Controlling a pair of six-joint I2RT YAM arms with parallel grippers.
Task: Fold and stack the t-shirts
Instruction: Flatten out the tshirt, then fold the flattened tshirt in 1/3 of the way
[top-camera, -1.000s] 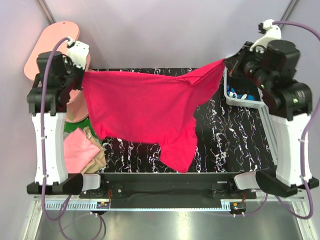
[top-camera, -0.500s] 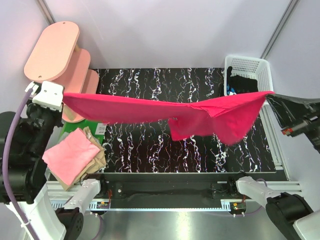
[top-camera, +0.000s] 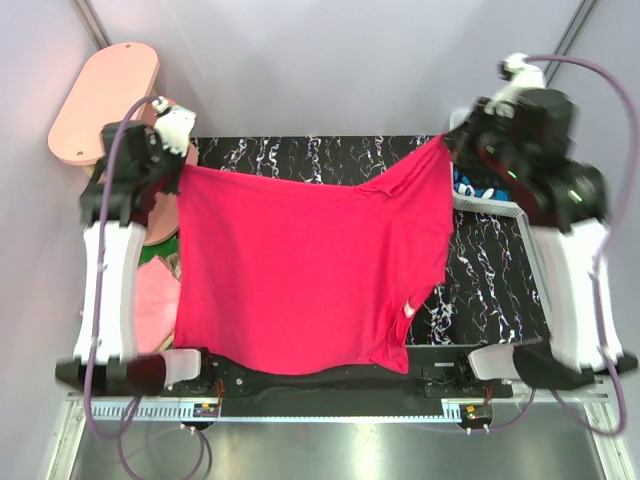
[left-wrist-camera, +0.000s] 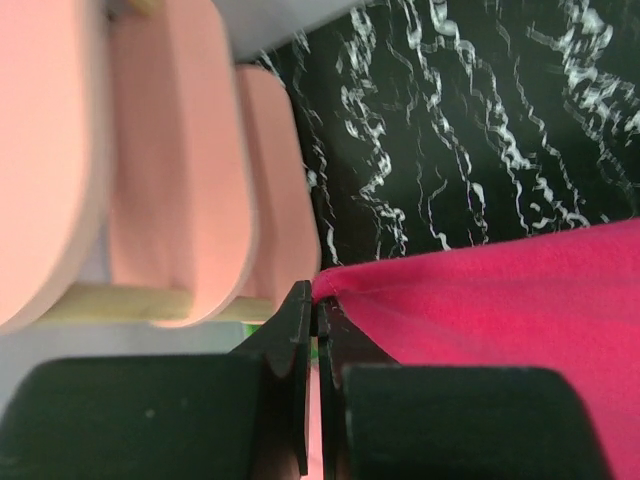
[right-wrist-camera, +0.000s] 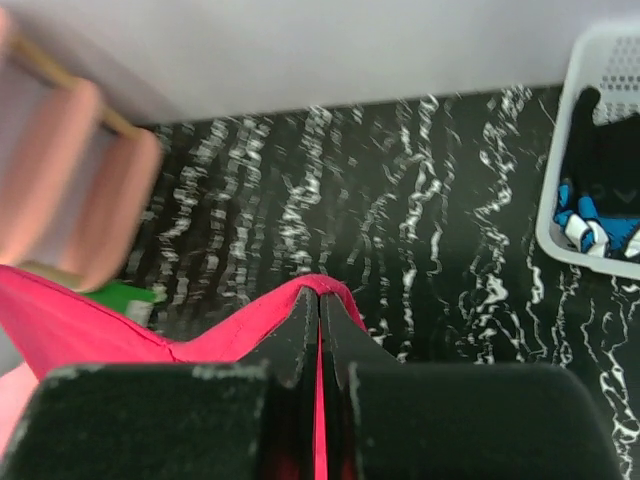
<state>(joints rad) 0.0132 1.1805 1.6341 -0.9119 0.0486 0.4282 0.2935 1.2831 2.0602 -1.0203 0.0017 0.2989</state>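
Top external: your left gripper (top-camera: 179, 167) and right gripper (top-camera: 446, 142) clenched the crimson t-shirt (top-camera: 300, 270) by two corners near the far edge of the table (top-camera: 482, 292). That probably spread it flat for folding.

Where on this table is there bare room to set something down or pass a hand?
Bare table shows right of the crimson t-shirt, up to the right arm and white basket, plus a thin far strip above its top edge. The left edge is crowded: pink shelves, light pink t-shirt.
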